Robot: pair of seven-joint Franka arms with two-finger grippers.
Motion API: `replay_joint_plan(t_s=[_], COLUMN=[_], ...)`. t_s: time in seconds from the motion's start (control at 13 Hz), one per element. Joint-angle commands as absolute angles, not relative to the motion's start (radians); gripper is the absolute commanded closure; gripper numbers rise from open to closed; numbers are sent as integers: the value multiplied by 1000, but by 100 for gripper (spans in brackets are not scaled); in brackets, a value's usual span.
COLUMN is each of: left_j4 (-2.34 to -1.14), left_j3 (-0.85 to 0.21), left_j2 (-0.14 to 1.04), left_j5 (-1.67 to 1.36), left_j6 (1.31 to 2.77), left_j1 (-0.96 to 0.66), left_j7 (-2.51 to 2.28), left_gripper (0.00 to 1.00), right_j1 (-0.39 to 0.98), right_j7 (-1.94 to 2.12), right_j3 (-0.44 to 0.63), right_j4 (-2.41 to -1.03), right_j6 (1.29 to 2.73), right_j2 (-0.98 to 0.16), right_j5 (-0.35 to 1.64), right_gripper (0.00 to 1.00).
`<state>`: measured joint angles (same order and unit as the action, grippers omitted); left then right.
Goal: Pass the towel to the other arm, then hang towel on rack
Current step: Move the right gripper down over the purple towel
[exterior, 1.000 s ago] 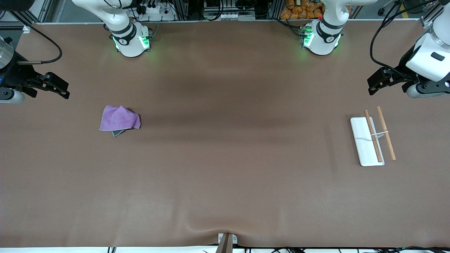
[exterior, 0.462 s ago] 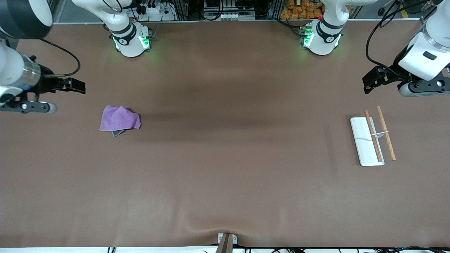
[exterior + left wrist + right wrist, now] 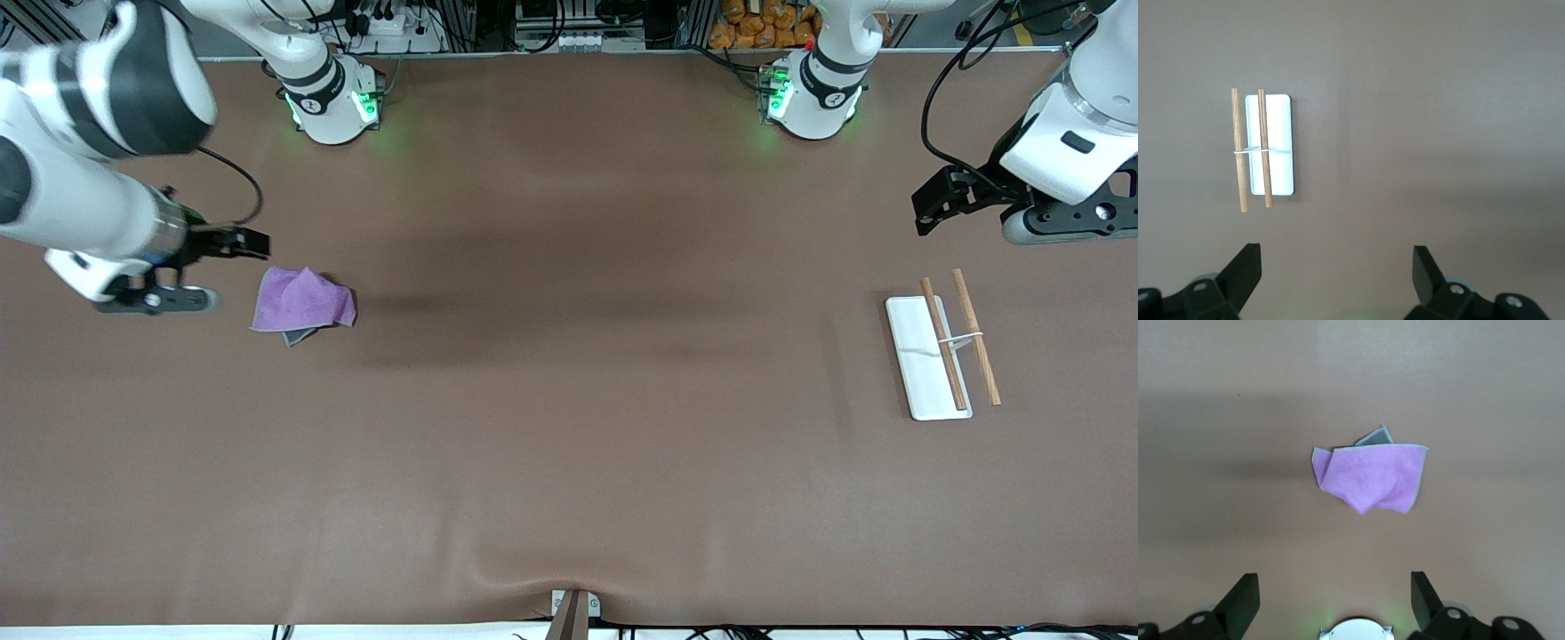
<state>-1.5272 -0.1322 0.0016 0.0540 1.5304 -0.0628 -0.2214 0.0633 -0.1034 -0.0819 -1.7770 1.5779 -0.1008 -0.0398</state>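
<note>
The purple towel (image 3: 302,300) lies crumpled on the brown table near the right arm's end, a grey corner showing; it also shows in the right wrist view (image 3: 1371,478). My right gripper (image 3: 242,242) is open and empty, up in the air just beside the towel, toward the table's end. The rack (image 3: 925,356), a white tray with two brown rods, sits near the left arm's end and shows in the left wrist view (image 3: 1271,145). My left gripper (image 3: 929,206) is open and empty, up in the air over the table beside the rack.
The brown table (image 3: 578,356) is bare between the towel and the rack. The two arm bases (image 3: 333,102) (image 3: 809,98) stand along the table's edge farthest from the front camera. A small bracket (image 3: 573,609) sits at the table's edge nearest to the front camera.
My right arm has swung in from the table's end toward the towel, its gripper now just beside it. My left gripper has shifted slightly. The towel and rack have not moved.
</note>
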Motion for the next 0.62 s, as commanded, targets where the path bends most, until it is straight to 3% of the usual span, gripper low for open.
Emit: replay_joint_plan(t_s=[0.0,0.15,0.54], left_j4=[-1523,-1525,-1525], left_j3=[-137,-137,-138], left_j2=[-3,2,2], left_j5=[51,49,52], left_j6=[1525,1525,1525], left_j1=[-52,-57,-60], left_j7=[-209,-209,-209], left_gripper=[0,0,0], right_j1=[66,64,35], right_j7=[-94,-52,-12], right_j3=[-78,-77,-77], right_j4=[-1828,-1845,-2034], right_j6=[1649,1683,1928], right_j2=[-167,-201,-206], right_j5=[-60,-63,-91], right_gripper=[0,0,0])
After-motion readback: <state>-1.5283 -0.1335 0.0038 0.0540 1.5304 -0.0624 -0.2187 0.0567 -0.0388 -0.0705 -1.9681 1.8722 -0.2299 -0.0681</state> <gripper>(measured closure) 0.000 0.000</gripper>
